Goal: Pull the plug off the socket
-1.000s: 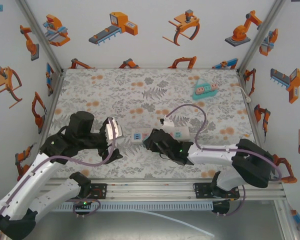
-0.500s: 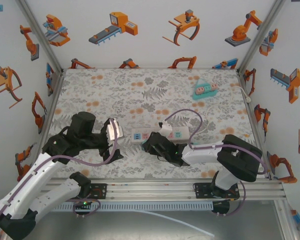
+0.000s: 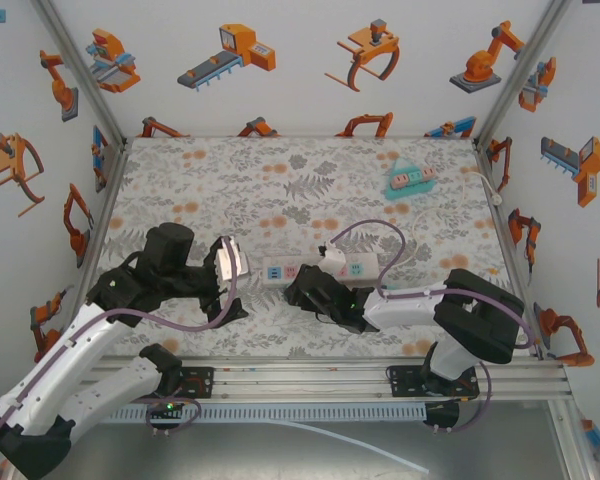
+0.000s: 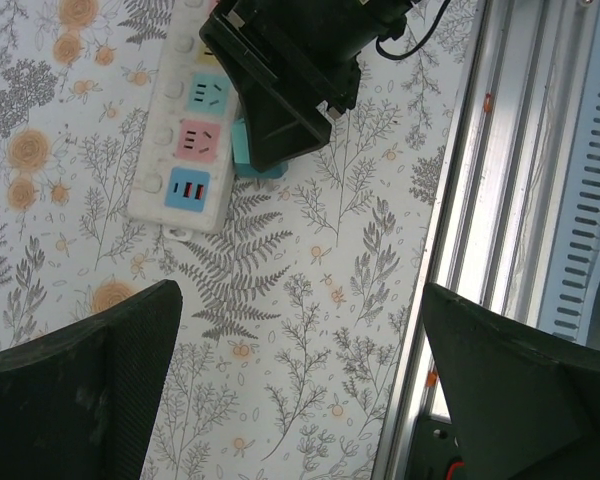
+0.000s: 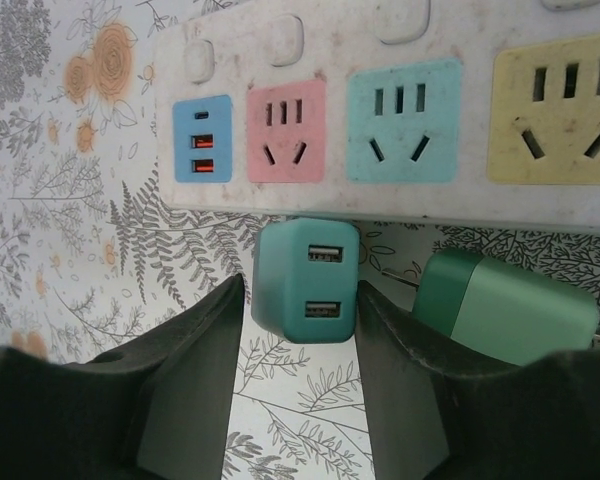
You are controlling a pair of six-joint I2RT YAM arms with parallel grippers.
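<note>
Teal two-port USB charger plug is seen clear of the white power strip w/ coloured sockets, just beside its long edge. It's flanked closely by the right hand; clamped or slack can't be told. Left hand is held wide apart, empty. Release should be eased evenly, then a straight lift-off, so plug isn't dragged into the green adapter nearby.

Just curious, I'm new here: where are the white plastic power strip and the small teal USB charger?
white plastic power strip (image 5: 400, 120): right wrist view, its turquoise socket.
small teal USB charger (image 5: 315, 282): right wrist view, face between its ports.
</note>
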